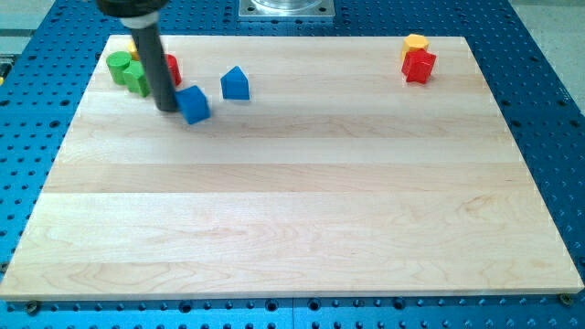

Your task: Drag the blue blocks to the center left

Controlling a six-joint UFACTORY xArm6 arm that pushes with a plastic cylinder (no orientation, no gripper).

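A blue cube-like block [194, 104] lies near the board's top left. A second blue block [235, 83], house-shaped with a pointed top, sits just to its right and a little higher. My rod comes down from the view's top left, and my tip [167, 107] rests on the board right against the left side of the blue cube-like block.
Two green blocks [127, 71] sit at the top left corner, with a red block [171, 69] and a yellow block [133, 46] partly hidden behind the rod. At the top right, a yellow block [416, 43] sits above a red block [420, 66]. The wooden board [292, 210] lies on a blue perforated table.
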